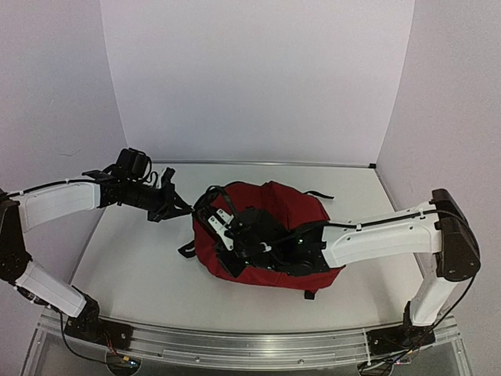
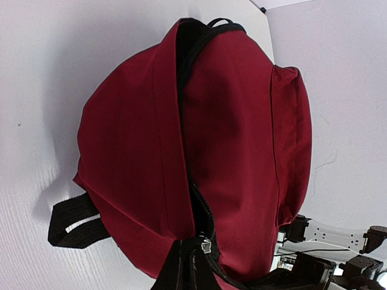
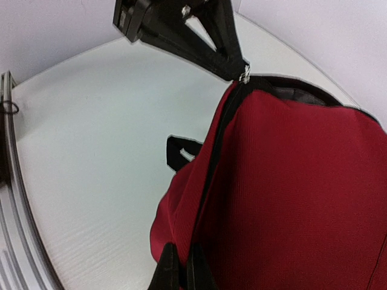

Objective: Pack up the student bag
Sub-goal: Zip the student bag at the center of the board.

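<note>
Red student bag point(image 1: 290, 205), long axis left-right, zipper pull point(image 3: 245, 75) toward left claw point(image 1: 186, 210)

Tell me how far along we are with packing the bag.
Not done yet: the student bag's zip appears closed between the two grippers; contents are hidden. In hand: the left gripper is shut on the zipper pull, and the right gripper pinches red fabric beside the zip. Left: past the pull the mouth gapes, grey lining showing, so zipping likely remains.
</note>
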Controlling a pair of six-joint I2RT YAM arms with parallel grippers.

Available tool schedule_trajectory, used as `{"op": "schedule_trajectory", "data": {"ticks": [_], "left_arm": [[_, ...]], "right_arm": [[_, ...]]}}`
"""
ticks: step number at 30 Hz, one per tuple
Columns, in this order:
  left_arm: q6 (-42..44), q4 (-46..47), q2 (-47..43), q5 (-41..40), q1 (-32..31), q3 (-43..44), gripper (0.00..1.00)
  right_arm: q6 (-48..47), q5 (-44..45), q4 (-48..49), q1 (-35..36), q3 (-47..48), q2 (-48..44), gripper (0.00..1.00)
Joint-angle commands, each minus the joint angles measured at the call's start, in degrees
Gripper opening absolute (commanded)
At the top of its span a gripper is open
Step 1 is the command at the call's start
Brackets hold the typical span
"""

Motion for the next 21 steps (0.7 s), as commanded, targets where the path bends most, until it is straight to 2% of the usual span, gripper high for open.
{"op": "schedule_trajectory", "data": {"ticks": [1,12,15,17,18,21], "left_arm": [[2.9,4.3,3.5,-6.0,4.6,6.3,0.0],[5.4,8.4,11.3,-4.0,7.4,12.0,0.0],[4.7,10.7,13.1,0.1,7.5,12.7,0.0],[3.9,13.1,13.3,3.6,7.5,12.0,0.0],[3.5,14.3,13.0,5.8,7.5,11.0,0.0],[2.5,17.5,11.0,10.9,7.2,7.2,0.0]], "right_arm": [[3.9,-7.3,-6.2,4.7,-1.0,-7.5,0.0],[9.9,-14.3,-11.5,6.6,-6.6,-14.6,0.0],[11.3,-14.2,-12.5,6.6,-7.2,-15.6,0.0],[12.8,-10.8,-12.5,6.6,-6.6,-15.4,0.01],[14.1,-7.3,-12.5,6.6,-5.9,-15.1,0.06],[18.3,1.5,-12.5,6.6,-1.8,-12.8,0.47]]}}
